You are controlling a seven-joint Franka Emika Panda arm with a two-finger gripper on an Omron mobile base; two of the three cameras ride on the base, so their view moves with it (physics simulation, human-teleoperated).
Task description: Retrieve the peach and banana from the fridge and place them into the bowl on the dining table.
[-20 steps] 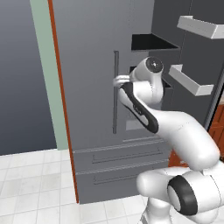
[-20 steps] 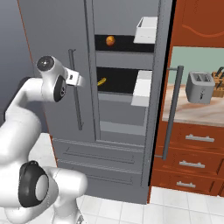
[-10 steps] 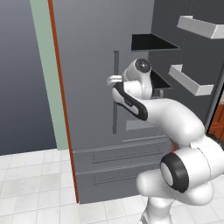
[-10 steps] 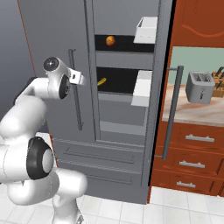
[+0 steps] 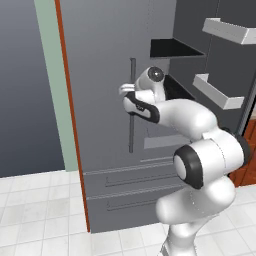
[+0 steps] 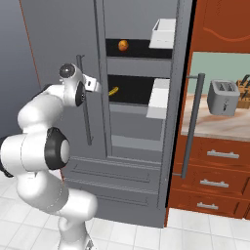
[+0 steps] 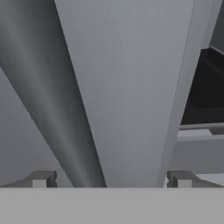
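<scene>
fridge: I have the tall grey French-door fridge straight ahead, its right door swung open and its left door shut.
peach: the small round orange peach sits on the upper shelf inside.
banana: the curved yellow banana lies on the shelf below the peach, a little to its left.
door bins: two white door bins hang on the open door, one above the other, right of the shelves.
hand: my two-finger hand is at the left door's long vertical bar handle, fingers spread either side of it.
toaster: a silver toaster stands on the wooden-fronted counter right of the fridge.
</scene>
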